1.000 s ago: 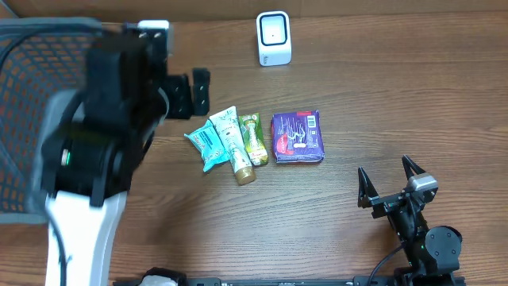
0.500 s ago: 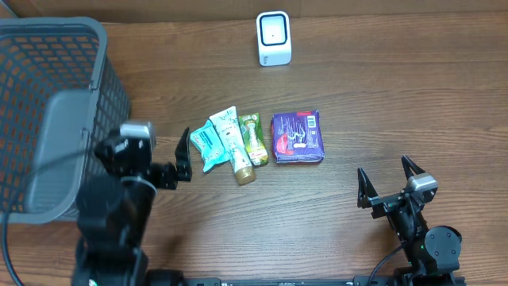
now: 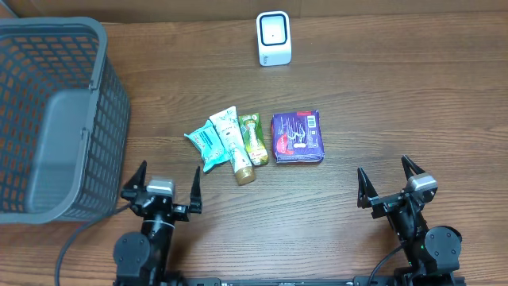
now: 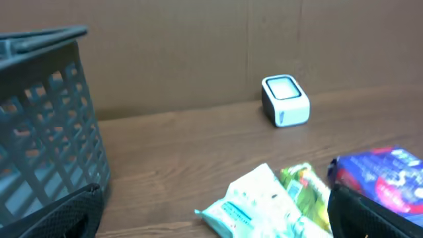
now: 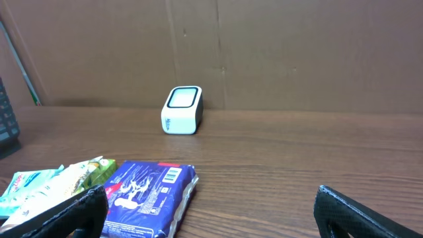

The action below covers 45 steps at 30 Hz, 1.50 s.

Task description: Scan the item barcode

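Observation:
Four items lie side by side mid-table: a teal packet (image 3: 205, 144), a white tube (image 3: 234, 143), a green packet (image 3: 253, 137) and a purple packet (image 3: 298, 136) with a barcode patch (image 5: 170, 175) facing up. The white scanner (image 3: 274, 37) stands at the back. My left gripper (image 3: 169, 175) is well above the table near the front edge, open and empty, aimed at the teal packet (image 4: 254, 201). My right gripper (image 3: 384, 168) sits at the front right, open and empty, with the purple packet (image 5: 149, 198) ahead on its left. The scanner shows in both wrist views (image 4: 285, 100) (image 5: 181, 110).
A tall grey mesh basket (image 3: 48, 119) fills the left side of the table, close beside my left gripper (image 4: 211, 221). A brown cardboard wall (image 5: 264, 46) closes off the back behind the scanner.
My left arm has come down from high over the basket to a lower place near the front edge, left of the items. The right arm and items have not moved.

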Each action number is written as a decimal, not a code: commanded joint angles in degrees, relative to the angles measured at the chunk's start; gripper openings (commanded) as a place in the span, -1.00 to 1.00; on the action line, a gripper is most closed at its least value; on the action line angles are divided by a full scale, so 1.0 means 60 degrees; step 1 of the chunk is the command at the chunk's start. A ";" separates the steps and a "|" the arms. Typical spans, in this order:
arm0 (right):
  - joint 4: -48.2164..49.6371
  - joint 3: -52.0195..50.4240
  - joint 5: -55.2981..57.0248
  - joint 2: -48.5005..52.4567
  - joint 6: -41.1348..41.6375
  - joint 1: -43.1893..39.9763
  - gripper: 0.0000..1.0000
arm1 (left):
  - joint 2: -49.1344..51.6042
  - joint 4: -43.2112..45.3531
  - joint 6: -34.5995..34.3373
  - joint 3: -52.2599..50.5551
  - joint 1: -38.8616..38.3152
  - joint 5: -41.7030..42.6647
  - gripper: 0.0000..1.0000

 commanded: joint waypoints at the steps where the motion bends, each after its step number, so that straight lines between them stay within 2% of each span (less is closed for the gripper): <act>1: 0.0051 -0.0098 -0.0044 -0.0095 0.0073 0.0047 1.00 | -0.0627 0.0346 0.0656 -0.0605 0.0058 0.0076 0.99; 9: 0.0051 -0.0098 -0.0044 -0.0095 0.0073 0.0047 1.00 | -0.0619 0.2466 0.0991 -0.2080 0.0058 0.0025 1.00; 15: 0.0051 -0.0098 -0.0044 -0.0095 0.0073 0.0047 1.00 | -0.0619 0.1406 0.1457 -0.2051 0.0058 -0.0029 1.00; 18: 0.0051 -0.0098 -0.0044 -0.0095 0.0073 0.0047 1.00 | -0.0565 0.1472 0.1005 -0.2051 0.0055 -0.0011 1.00; 45: 0.0051 -0.0098 -0.0044 -0.0095 0.0073 0.0047 1.00 | -0.0546 0.1475 0.1024 -0.2051 0.0055 -0.0015 1.00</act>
